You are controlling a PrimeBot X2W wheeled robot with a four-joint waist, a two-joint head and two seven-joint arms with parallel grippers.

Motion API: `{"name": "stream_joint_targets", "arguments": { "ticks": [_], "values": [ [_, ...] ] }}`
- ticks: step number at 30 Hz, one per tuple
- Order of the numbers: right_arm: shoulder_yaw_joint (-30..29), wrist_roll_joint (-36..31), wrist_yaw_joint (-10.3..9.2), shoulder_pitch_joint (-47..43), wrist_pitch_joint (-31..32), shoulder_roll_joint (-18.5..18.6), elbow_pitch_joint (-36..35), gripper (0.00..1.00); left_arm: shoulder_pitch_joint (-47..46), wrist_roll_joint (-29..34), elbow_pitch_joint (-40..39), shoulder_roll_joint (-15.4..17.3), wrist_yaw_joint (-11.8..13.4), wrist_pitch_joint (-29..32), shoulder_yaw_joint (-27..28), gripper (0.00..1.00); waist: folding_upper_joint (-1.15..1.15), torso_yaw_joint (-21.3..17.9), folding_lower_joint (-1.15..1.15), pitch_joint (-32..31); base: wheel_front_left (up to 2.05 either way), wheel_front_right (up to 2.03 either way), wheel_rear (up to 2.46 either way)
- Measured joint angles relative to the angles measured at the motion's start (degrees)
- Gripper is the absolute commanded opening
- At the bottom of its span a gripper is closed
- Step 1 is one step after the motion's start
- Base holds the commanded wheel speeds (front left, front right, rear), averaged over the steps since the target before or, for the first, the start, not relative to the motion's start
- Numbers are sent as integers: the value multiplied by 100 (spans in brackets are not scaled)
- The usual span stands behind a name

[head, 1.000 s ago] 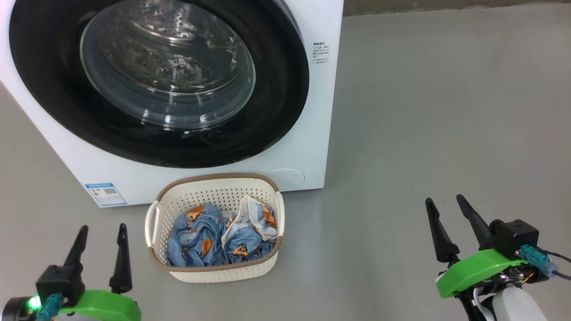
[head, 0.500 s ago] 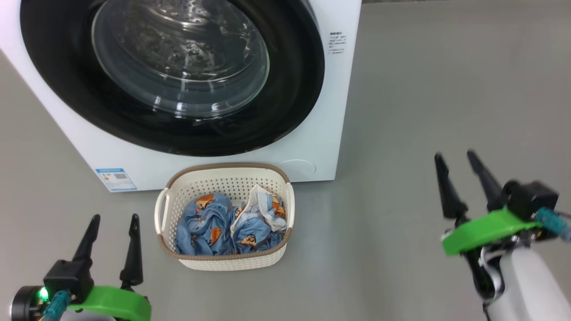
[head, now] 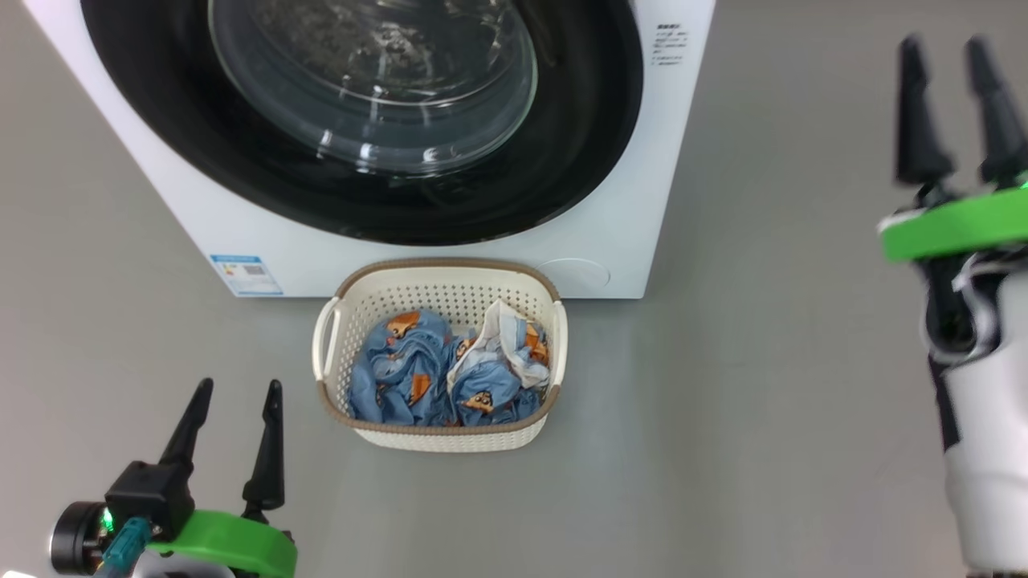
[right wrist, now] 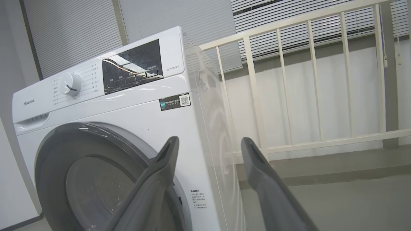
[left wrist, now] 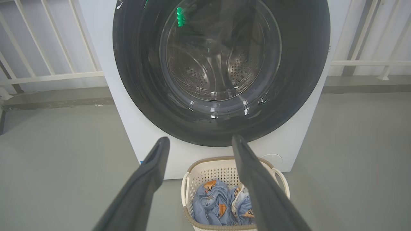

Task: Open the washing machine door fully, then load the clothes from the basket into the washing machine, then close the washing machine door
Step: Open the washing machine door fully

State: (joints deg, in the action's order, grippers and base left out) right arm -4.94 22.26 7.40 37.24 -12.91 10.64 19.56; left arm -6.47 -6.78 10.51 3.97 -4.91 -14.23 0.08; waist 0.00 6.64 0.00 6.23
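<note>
Holding the right hand (head: 945,48) spread beside the washing machine (head: 658,201), the left hand (head: 239,389) spread near the basket (head: 450,265) of clothes (head: 409,377) at its foot; risking slipping off the shut washing machine door (head: 201,160), or knocking the basket.

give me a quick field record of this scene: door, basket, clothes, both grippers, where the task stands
washing machine door: shut against the front of the washing machine
basket: on the grey floor, right in front of the machine, below the door
clothes: bundled inside the basket, not held by either gripper
left gripper: open, empty, low and left of the basket
right gripper: open, empty, held high, right of the machine
task stage: door not yet opened, nothing loaded
</note>
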Motion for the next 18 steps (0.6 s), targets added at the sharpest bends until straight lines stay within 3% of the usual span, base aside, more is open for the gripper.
{"name": "stream_joint_targets", "arguments": {
  "ticks": [4, 5, 7, 14, 18],
  "values": [
    [-558, 599, 0, 613, 64, -27, 243, 100, -88, 1, 54, -38, -42, 0, -46, 100, 0, 141, 0, 139, 0, 0, 0],
    [-693, 743, 0, 729, 104, -36, 333, 43, -96, 2, 64, -42, -43, 0, -65, 100, 0, 164, 0, 168, 0, 0, 0],
    [-1005, 1090, 0, 980, 177, -111, 528, 0, -116, 2, 76, -53, -51, 0, -82, 100, 0, 206, 0, 234, 0, 0, 0],
    [-1959, 2202, 0, 1728, 703, -337, 1379, 0, -419, 20, 144, -122, -100, 0, -259, 100, 0, 367, 0, 536, 0, 0, 0],
    [-2174, 2491, 0, 2109, 1076, -381, 1838, 0, -612, 20, 212, -143, -149, -4, -405, 100, 0, 495, 0, 732, 0, 0, 0]
  ]
}}
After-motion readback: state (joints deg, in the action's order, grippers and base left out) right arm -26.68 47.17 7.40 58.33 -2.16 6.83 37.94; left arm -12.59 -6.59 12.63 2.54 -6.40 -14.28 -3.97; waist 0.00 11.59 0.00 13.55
